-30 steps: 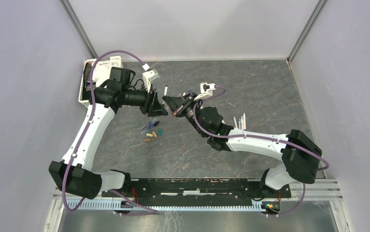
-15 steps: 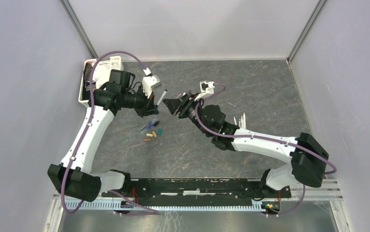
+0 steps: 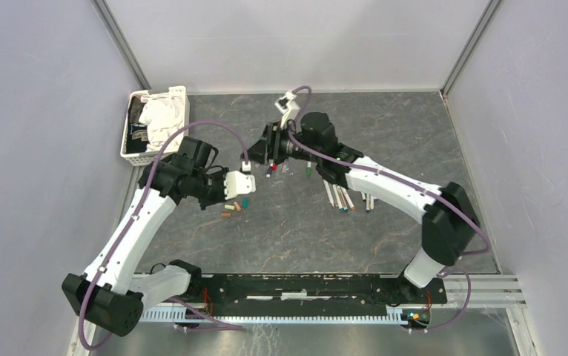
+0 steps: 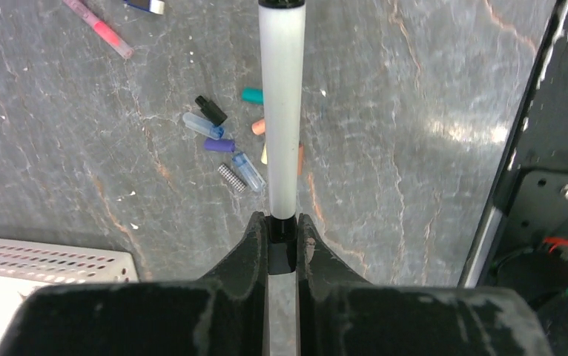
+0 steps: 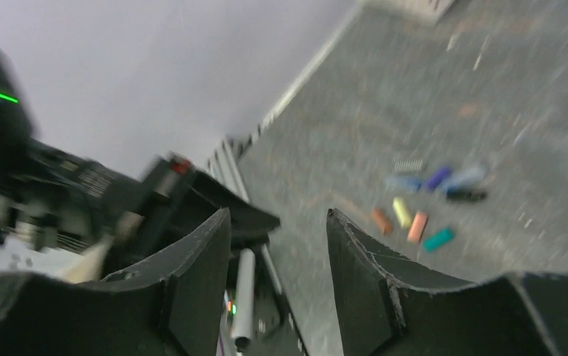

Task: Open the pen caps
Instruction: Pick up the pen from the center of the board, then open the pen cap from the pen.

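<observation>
My left gripper (image 4: 282,219) is shut on the black end of a white-barrelled pen (image 4: 282,111), which sticks out forward above the table. In the top view this gripper (image 3: 230,191) hangs over the pen caps (image 3: 233,205). The loose pen caps (image 4: 218,133) lie just left of the barrel: teal, black, purple, orange and clear blue. My right gripper (image 3: 265,153) is at the back of the table, and its jaws (image 5: 278,215) stand open with nothing between them. That blurred view also shows the caps (image 5: 414,215) on the table.
A white basket (image 3: 151,122) with cloth and other items stands at the back left. Several pens (image 3: 348,199) lie under the right forearm, with a few more (image 3: 270,170) below the right gripper. A pink pen (image 4: 99,28) lies beyond the caps.
The two grippers were close together over the table. The right jaws have opened and that gripper has turned. The left arm has drawn back over the caps with the pen.
</observation>
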### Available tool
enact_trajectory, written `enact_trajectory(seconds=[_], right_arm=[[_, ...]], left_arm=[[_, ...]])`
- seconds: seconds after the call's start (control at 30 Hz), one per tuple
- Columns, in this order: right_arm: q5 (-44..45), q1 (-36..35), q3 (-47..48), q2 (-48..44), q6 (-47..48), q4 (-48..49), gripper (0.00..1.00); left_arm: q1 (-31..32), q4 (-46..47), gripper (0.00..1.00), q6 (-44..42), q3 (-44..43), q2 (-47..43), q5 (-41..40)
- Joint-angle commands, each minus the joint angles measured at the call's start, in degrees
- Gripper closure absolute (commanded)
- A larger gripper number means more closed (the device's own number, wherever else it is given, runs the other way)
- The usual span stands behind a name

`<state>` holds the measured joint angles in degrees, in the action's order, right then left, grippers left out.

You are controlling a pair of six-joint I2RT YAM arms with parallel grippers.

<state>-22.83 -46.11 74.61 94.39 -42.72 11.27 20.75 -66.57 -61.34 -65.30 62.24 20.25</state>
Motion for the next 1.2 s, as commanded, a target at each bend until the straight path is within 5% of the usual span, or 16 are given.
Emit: enact_trajectory(seconds=[0.0, 0.7, 0.93, 1.17], right_arm=[[-15.4, -1.3, 1.6, 3.9, 3.6, -8.2, 0.45], [-26.1, -5.9, 3.1, 13.6, -3.3, -0.9, 0.55], [-28.3, -5.9, 2.3, 14.9, -6.2, 4.0, 0.72], [-30.1, -5.9, 1.9, 15.1, -5.4, 4.5, 0.66]], left_arm=[[2.1, -2.1, 0.98, -11.5, 1.6, -2.5, -6.1], [7.8, -1.6, 0.97, -14.2, 1.4, -2.3, -11.1], [9.4, -2.7, 0.95, -14.5, 2.3, -2.6, -11.0], [10.7, -3.6, 0.97, -15.2, 2.6, -2.3, -10.8]])
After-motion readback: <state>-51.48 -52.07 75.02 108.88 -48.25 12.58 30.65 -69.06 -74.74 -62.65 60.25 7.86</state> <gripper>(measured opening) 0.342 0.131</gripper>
